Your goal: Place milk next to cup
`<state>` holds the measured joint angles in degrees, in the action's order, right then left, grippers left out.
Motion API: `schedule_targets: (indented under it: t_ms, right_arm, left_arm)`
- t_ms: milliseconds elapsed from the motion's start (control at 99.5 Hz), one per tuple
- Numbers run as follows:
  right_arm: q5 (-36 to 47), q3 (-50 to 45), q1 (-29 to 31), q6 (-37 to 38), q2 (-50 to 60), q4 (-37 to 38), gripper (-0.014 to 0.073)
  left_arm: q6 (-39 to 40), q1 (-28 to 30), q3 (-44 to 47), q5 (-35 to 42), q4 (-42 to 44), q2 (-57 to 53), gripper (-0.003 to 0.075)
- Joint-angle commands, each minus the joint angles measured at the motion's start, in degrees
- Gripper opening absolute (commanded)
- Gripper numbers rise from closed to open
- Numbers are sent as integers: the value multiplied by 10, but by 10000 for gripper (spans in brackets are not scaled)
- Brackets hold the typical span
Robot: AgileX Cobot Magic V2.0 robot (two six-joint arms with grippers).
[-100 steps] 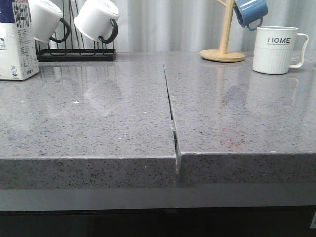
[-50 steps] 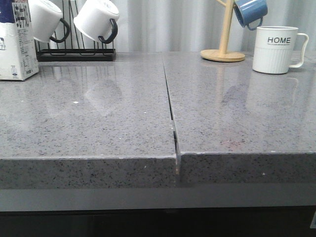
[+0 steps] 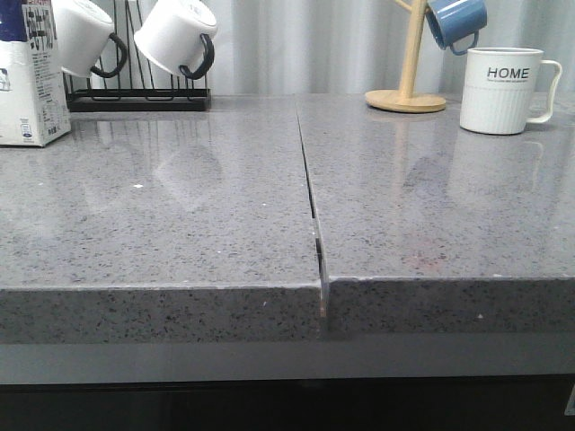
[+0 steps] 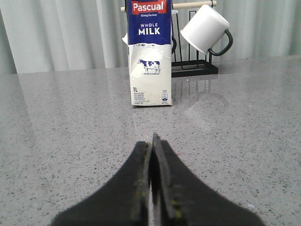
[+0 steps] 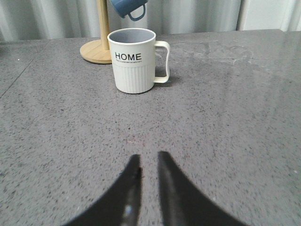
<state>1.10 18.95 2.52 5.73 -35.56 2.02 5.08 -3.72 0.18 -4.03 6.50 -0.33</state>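
Observation:
The milk (image 3: 31, 81), a white carton with a dark blue top, stands upright at the far left back of the grey counter. In the left wrist view the milk (image 4: 150, 61) stands straight ahead of my left gripper (image 4: 152, 141), which is shut and empty, well short of the carton. The white ribbed "HOME" cup (image 3: 503, 90) stands at the far right back, handle to the right. In the right wrist view the cup (image 5: 132, 60) is ahead of my right gripper (image 5: 149, 157), whose fingers stand a narrow gap apart, empty. Neither gripper shows in the front view.
A black rack (image 3: 135, 94) with two white black-handled mugs (image 3: 175, 36) stands behind and right of the milk. A wooden mug tree (image 3: 406, 94) holding a blue mug (image 3: 455, 22) stands left of the cup. A seam (image 3: 310, 197) splits the counter down the middle.

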Motion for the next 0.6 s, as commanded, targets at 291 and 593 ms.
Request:
schedule_targets:
  t_ms: [291, 593]
  right_arm:
    - [265, 53, 3, -4, -235, -30, 379]
    - [355, 147, 36, -4, -408, -30, 379]
  left_arm:
    - [4, 1, 22, 50, -4, -18, -21]
    - [4, 1, 22, 50, -4, -18, -21]
